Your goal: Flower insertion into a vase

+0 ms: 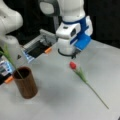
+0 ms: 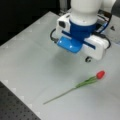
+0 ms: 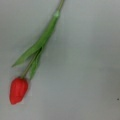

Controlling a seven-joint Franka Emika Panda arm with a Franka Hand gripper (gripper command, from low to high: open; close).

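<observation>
Red tulip (image 1: 73,65) flat on table; brown wood-grain vase (image 1: 25,83) w/ stem.

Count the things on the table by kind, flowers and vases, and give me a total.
Flowers lying on the table: 1, a red tulip on the grey table, close below the hand, which holds nothing.
Vases: 1, the brown wooden vase.
Green stems standing in the vase: 1; its bloom is out of view.
Total: 3.
</observation>
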